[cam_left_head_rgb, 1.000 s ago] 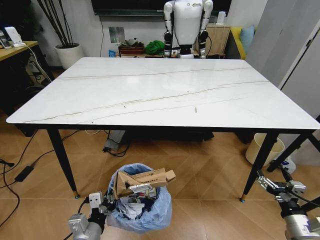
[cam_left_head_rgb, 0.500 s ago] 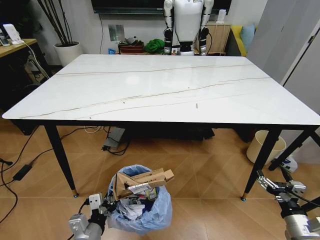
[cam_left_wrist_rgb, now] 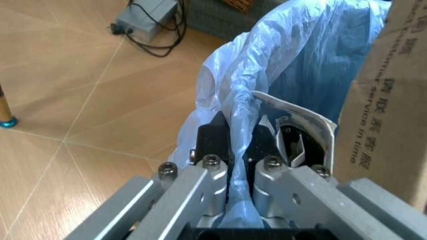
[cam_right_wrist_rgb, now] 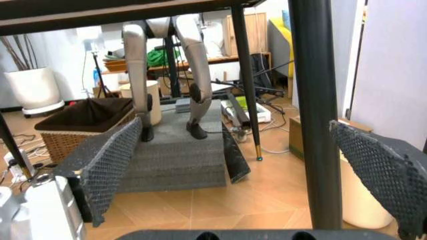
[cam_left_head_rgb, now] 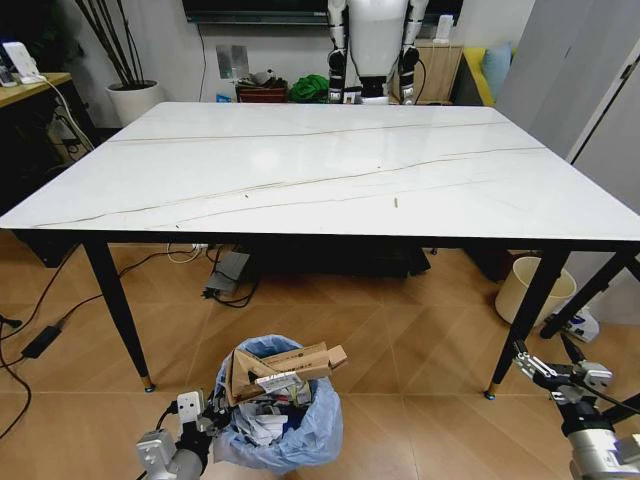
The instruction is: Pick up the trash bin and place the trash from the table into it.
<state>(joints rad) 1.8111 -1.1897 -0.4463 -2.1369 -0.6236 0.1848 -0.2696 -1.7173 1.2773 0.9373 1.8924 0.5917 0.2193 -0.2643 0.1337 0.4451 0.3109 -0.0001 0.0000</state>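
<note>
While the camera has barely shifted, the trash bin (cam_left_head_rgb: 278, 408) remains on the floor before the table (cam_left_head_rgb: 320, 165), left gripper (cam_left_wrist_rgb: 237, 143) still pinching its bag rim. One bin holds brown cardboard packaging (cam_left_head_rgb: 285, 366); right gripper (cam_right_wrist_rgb: 247, 165) hangs wide open.

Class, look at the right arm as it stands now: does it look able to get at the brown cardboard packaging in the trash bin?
Probably yes. The right gripper hangs open, with bare floor between it and the brown cardboard packaging atop the trash bin; the left gripper pinches the left rim.
</note>
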